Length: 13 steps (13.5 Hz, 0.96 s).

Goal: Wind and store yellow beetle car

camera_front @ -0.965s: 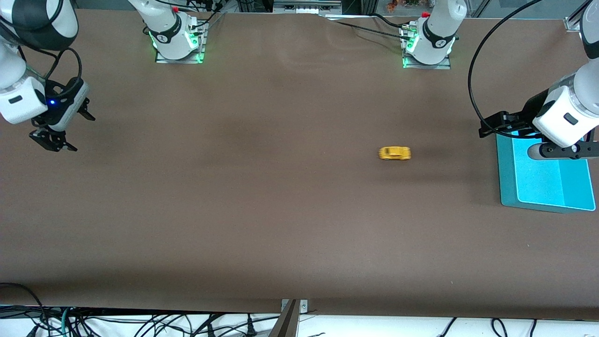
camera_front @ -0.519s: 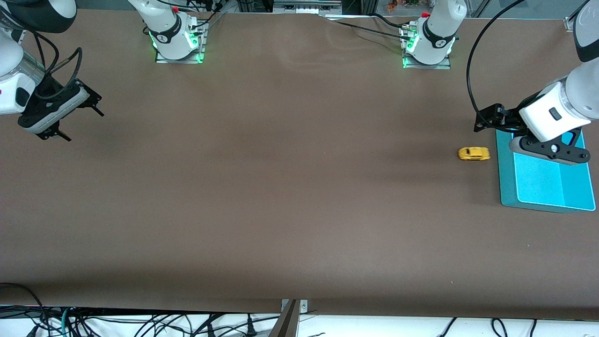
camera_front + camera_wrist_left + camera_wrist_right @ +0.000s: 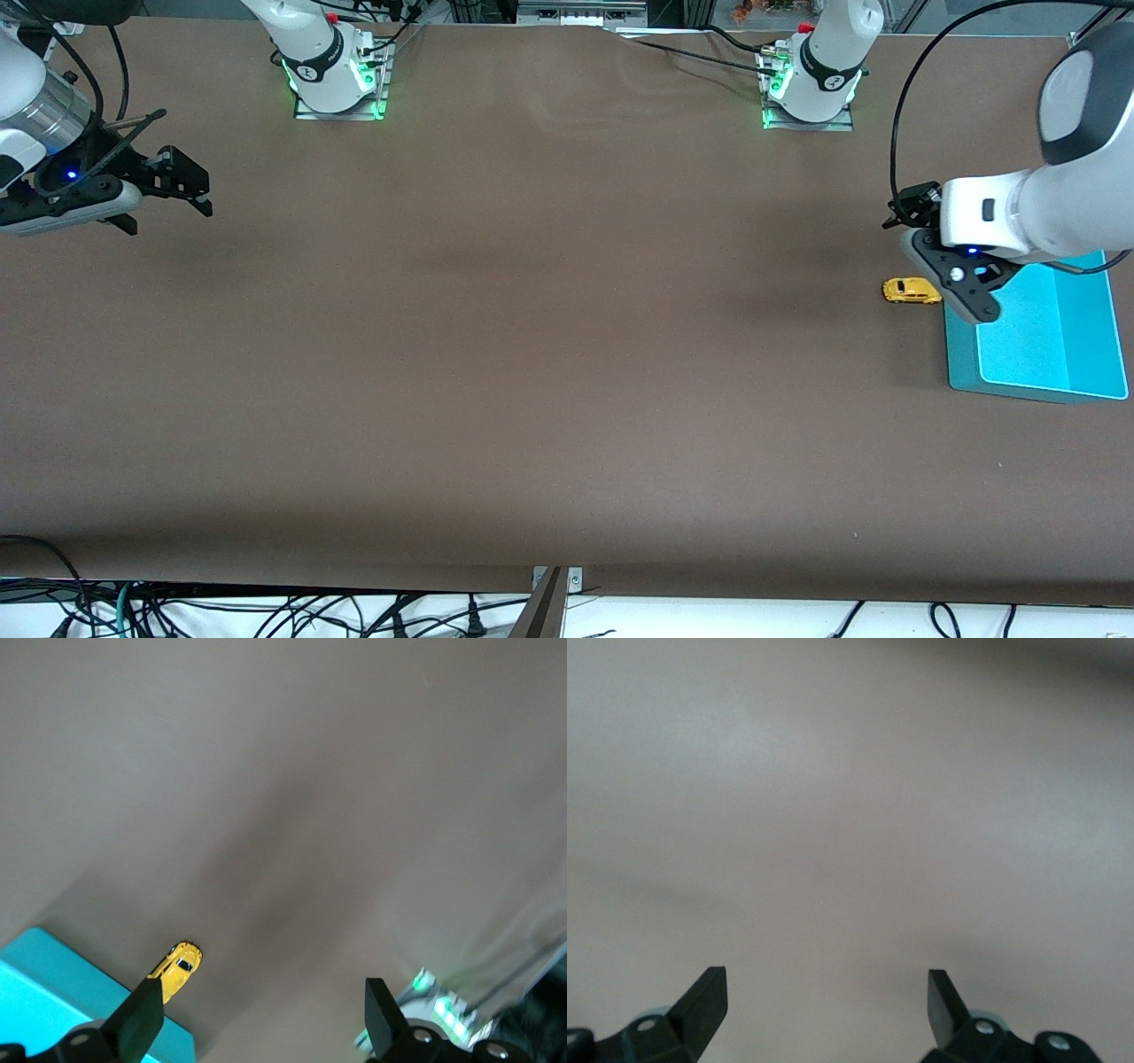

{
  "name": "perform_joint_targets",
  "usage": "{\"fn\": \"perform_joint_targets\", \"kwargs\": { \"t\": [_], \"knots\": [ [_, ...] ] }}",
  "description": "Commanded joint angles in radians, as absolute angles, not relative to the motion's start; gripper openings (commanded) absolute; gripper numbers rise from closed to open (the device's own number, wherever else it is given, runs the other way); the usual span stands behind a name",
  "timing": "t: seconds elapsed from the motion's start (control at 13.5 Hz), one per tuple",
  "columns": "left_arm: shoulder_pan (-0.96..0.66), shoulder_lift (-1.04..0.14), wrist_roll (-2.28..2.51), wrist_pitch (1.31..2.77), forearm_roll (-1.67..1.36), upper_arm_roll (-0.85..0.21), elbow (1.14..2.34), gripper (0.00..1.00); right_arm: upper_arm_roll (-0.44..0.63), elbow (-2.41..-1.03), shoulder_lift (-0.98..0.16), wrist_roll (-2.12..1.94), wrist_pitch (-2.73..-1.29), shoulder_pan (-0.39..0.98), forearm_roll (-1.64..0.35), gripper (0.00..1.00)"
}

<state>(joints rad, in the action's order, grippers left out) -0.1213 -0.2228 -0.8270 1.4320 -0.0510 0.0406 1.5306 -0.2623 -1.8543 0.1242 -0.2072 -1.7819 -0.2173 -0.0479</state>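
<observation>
Storing step: yellow beetle car [image 3: 911, 291] sits just beside turquoise bin [image 3: 1036, 383]; left gripper [image 3: 259, 1020] wide open above it, must descend and grasp; right gripper [image 3: 824, 1003] open, waiting

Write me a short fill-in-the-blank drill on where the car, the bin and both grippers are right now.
1. The yellow beetle car sits on the ____, not in the turquoise bin.
2. The car is beside the bin, at the ____ arm's end of the table.
3. The left gripper has its jaws ____.
4. The right gripper holds ____.

Missing words: table; left; open; nothing
</observation>
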Motion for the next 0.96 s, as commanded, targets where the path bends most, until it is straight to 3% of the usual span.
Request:
{"fn": "perform_joint_targets", "kwargs": {
  "t": [0.0, 0.3, 0.89],
  "knots": [
    [-0.141, -0.169, -1.047, 1.517, 0.027, 0.044, 1.679, 1.0, -0.238, -1.825, 0.112, -0.143, -1.741, -0.187, -0.061, 1.0],
    [-0.124, -0.126, -1.283, 1.687, 0.076, 0.051, 1.869, 1.0, -0.186, -1.825, 0.113, -0.132, -1.721, -0.138, -0.061, 1.0],
    [-0.058, -0.058, -1.623, 2.129, 0.086, 0.158, 2.236, 1.0, -0.183, -1.812, 0.097, -0.149, -1.721, -0.135, -0.058, 1.0]
  ]
}}
